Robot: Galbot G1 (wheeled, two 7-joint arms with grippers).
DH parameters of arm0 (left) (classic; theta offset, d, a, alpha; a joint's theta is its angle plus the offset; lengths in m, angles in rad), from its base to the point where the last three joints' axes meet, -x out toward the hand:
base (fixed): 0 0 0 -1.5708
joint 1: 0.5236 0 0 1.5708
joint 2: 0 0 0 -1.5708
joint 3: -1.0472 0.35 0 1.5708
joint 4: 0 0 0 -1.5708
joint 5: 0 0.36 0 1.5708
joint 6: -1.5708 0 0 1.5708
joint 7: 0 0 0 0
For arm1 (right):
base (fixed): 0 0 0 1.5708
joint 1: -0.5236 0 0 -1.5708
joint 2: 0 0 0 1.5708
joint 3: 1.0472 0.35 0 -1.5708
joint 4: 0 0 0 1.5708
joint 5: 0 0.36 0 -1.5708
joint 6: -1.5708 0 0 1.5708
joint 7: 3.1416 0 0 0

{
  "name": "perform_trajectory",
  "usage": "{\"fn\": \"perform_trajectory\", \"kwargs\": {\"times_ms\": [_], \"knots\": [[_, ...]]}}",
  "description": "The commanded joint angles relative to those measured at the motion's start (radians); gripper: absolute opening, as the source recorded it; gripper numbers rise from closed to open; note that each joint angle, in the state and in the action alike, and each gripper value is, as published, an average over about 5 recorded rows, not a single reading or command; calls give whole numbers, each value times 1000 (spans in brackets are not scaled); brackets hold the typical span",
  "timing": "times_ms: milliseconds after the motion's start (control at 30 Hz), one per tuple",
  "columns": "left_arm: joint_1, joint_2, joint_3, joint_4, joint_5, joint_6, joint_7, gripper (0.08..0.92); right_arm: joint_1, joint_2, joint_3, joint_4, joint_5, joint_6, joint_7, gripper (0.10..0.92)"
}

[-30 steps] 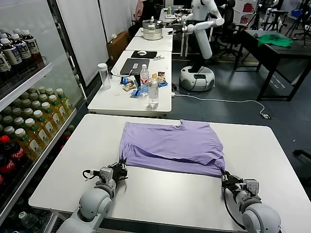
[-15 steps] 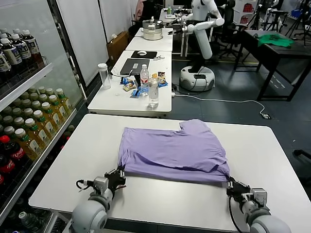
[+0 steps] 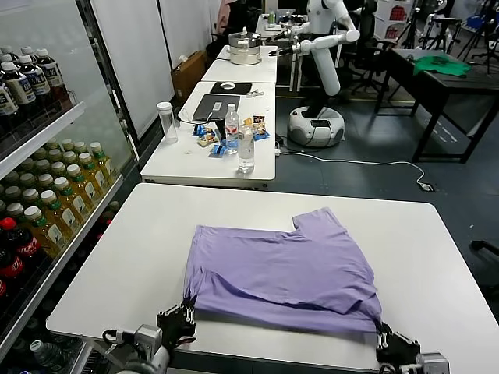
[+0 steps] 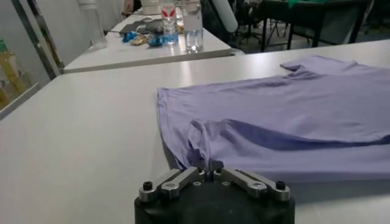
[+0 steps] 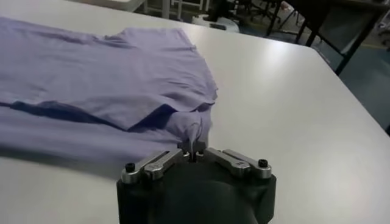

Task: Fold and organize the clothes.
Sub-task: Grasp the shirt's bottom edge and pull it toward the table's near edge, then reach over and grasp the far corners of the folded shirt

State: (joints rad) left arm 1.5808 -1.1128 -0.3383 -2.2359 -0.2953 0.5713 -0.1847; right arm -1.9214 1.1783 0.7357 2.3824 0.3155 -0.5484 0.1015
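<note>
Left gripper (image 3: pixel 178 321): at the near edge of the white rectangular table (image 3: pixel 117 257), on the robot's left; the left wrist view shows its fingers pinched together on the near left corner of the shirt's hem.

Clothes: a lavender short-sleeved cotton T-shirt (image 3: pixel 284 265), lying across the middle of the table and reaching its near edge, folded over on itself so one sleeve points toward the far side; the visible face is plain.

How it will handle: it looks light, thin and limp. It probably drags across the tabletop easily, bunches where it is pinched, and sags wherever it is not held taut, as the wrinkles near both held corners suggest.

Where to hold: the two near hem corners, as held now, seem the best grip; pinched there, the edge between them stays straight for a fold.

Right gripper (image 3: pixel 392 344): at the near edge on the robot's right; the right wrist view shows its fingers closed on the shirt's near right corner.
</note>
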Motion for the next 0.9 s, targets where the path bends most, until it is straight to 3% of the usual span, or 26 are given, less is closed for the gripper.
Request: {"fn": "perform_trajectory", "kwargs": {"times_ms": [33, 300, 667, 767, 900], "knots": [[99, 12, -25, -75, 19, 10, 4, 175, -31, 2, 38, 80, -11, 21, 1, 245], [-31, 40, -58, -57, -55, 9, -4, 399, 322, -87, -21, -72, 132, -6, 58, 478], [-446, 42, 56, 277, -138, -9, -33, 719, 903, -163, -329, -510, 237, -31, 105, 785], [-568, 39, 105, 370, -160, -1, -35, 790, 1016, -159, -388, -607, 268, -31, 113, 817], [-692, 26, 172, 476, -167, 6, -39, 820, 1125, -147, -448, -719, 293, -32, 116, 822]]}}
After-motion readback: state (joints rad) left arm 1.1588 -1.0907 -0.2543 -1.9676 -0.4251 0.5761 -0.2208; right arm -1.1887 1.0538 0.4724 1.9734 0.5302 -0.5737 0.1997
